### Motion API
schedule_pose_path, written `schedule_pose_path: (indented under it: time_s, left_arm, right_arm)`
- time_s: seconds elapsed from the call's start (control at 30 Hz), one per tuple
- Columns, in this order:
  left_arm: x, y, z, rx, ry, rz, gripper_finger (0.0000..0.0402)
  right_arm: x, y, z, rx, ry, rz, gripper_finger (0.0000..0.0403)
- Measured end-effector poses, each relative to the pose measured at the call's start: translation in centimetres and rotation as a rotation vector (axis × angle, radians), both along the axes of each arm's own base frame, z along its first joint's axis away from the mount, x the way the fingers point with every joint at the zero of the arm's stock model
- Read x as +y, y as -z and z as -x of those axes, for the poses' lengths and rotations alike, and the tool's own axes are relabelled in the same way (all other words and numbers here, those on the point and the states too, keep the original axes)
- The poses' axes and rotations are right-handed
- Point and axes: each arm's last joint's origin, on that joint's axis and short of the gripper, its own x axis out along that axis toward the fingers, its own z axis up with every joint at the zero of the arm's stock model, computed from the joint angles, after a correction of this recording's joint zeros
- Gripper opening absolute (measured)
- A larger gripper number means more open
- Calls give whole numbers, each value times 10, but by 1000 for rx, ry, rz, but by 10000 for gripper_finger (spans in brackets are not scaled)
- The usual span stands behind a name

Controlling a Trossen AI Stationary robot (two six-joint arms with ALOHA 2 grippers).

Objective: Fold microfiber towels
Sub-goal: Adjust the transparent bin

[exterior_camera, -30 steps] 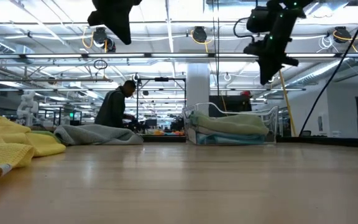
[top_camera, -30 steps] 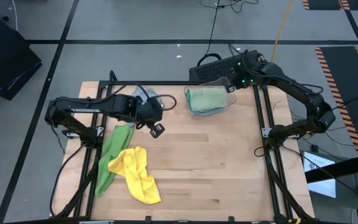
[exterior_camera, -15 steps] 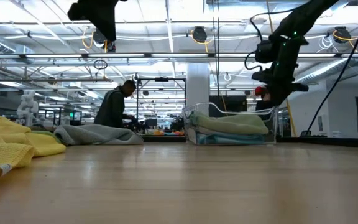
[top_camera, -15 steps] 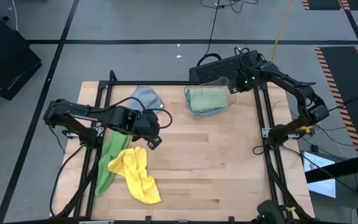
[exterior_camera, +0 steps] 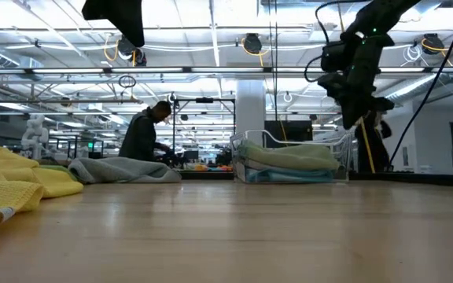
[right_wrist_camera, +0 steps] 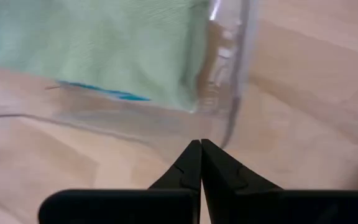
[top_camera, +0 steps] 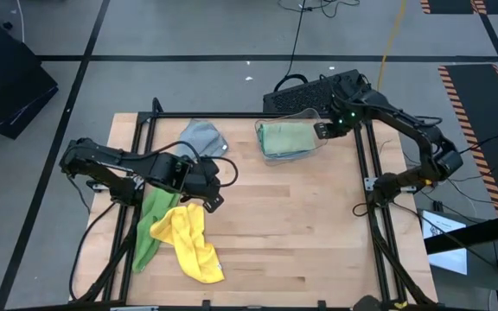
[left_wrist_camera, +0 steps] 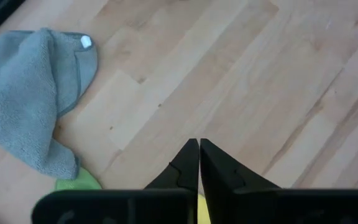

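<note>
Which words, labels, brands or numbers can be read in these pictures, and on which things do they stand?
None can be read.
grey towel: a small white tag at its edge, too small to show any print.
clear plastic bin: no label visible.
sage green towel: no print visible.
yellow towel: no print visible.
Room behind the table, low view: any signs are too far to read.

Overhead view: slanting down on the whole wooden surface [top_camera: 275, 216], both arms and surrounding floor. Low view: at surface height, level across the boards toward a lit hall, yellow towel [exterior_camera: 10, 189] close at the edge, clear bin [exterior_camera: 293, 161] farther back; both also seen from above. Left wrist view: close, angled down past shut fingers at the grey towel [left_wrist_camera: 30, 93]. Right wrist view: very close to the bin wall, sage green towel [right_wrist_camera: 104, 43] inside.
</note>
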Motion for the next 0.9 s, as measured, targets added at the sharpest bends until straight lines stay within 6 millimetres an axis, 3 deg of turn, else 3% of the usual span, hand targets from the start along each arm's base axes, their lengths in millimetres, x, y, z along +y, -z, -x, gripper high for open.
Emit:
schedule_pose_path:
  time_s: [0.13, 0.27, 0.43, 0.7, 0.9]
  left_arm:
    - [1, 0, 0, -2, -1, -25, 20]
    - [1, 0, 0, 6, 19, -35, 10]
    - [-2, 0, 1, 11, 43, -41, 6]
    - [0, 0, 0, 10, 43, -70, 15]
    - [0, 0, 0, 9, 41, -67, 5]
  right_arm:
    - [10, -6, -4, -25, 0, -5, 0]
    - [15, -9, 1, 63, 35, 32, 0]
    - [2, -6, 4, 72, 84, 77, 0]
    - [-27, 22, -9, 79, 77, 69, 0]
    - [-34, 28, -15, 44, 81, 86, 0]
